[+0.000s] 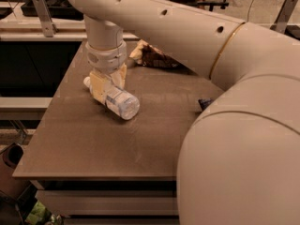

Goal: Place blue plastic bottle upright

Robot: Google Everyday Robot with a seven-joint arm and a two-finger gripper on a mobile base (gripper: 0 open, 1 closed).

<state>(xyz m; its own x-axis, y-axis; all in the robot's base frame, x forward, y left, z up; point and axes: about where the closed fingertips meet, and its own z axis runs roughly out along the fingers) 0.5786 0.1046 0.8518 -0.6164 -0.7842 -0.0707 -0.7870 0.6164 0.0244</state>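
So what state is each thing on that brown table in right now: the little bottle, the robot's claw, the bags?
Small clear pale-bluish plastic bottle: on its side, not upright, base toward the camera.
Gripper: low over the table's far left part, closed around the bottle.
Crumpled brown snack bag: lying at the far edge, apart from the gripper.
Dark-blue bag: mostly hidden behind the arm.
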